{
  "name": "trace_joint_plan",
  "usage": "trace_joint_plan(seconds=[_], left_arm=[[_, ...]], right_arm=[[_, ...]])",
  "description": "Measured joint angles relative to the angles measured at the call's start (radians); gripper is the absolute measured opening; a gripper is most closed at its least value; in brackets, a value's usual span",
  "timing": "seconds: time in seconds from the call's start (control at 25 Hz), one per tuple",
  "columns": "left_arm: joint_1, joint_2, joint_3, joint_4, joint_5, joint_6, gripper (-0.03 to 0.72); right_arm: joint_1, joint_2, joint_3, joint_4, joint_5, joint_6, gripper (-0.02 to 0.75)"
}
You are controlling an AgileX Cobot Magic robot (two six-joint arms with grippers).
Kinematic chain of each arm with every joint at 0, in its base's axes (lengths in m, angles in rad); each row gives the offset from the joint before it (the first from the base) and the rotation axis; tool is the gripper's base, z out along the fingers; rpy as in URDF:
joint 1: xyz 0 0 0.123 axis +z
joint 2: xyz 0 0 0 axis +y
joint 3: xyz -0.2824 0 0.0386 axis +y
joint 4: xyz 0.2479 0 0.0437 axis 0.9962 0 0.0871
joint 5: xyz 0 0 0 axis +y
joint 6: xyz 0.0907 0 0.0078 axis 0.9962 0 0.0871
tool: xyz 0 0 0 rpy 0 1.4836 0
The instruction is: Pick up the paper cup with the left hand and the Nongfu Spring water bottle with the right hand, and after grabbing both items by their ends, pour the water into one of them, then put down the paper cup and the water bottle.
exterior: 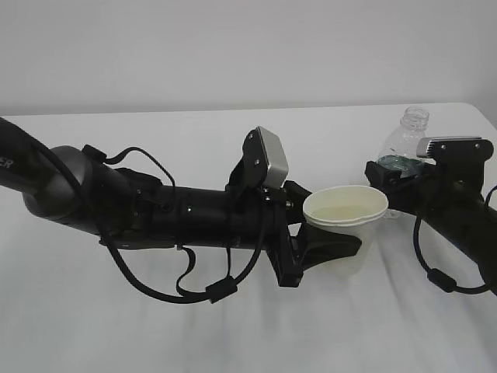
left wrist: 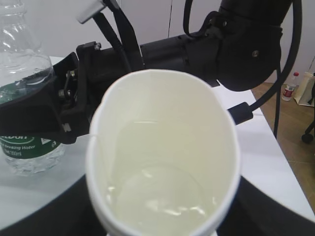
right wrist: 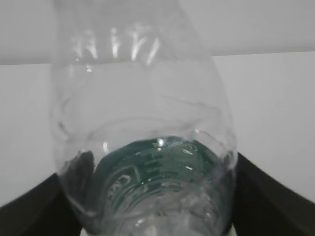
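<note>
My left gripper (exterior: 330, 225) is shut on the white paper cup (exterior: 345, 208) at mid-table, one finger on each side of the cup's wall. In the left wrist view the cup (left wrist: 162, 147) fills the frame, its rim squeezed to an oval, with a shallow pool of clear water (left wrist: 162, 199) at the bottom. Just right of the cup stands the upright, capless C'estbon water bottle (exterior: 404, 148). My right gripper (exterior: 396, 177) is shut on its green label band. In the right wrist view the bottle (right wrist: 147, 123) sits between the dark fingers (right wrist: 29, 211). Its base is partly hidden behind the gripper.
A white table (exterior: 233, 326) carries everything, with a plain white wall behind. The left arm's cables (exterior: 186, 287) loop low over the tabletop. The table's right edge (left wrist: 290, 177) shows in the left wrist view, with wooden floor and another bottle (left wrist: 289, 88) beyond.
</note>
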Motion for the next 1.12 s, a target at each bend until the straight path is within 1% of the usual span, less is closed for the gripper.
trace_joint_plan(seconds=[0.12,0.24,0.6,0.88,1.12], left_arm=[[0.0,0.0,0.0,-0.004,0.0,0.0,0.413],[0.0,0.0,0.0,-0.017,0.0,0.0,0.413],[0.0,0.0,0.0,-0.023,0.0,0.0,0.413],[0.0,0.0,0.0,-0.026,0.0,0.005,0.412],[0.0,0.0,0.0,-0.051,0.0,0.018,0.412]], right_arm=[[0.0,0.0,0.0,0.0,0.0,0.0,0.641],[0.0,0.0,0.007,0.0,0.0,0.0,0.659],[0.0,-0.018,0.082,-0.002,0.0,0.0,0.661],[0.0,-0.13,0.175,-0.002,0.0,0.0,0.661],[0.0,-0.263,0.279,-0.002,0.0,0.0,0.66]])
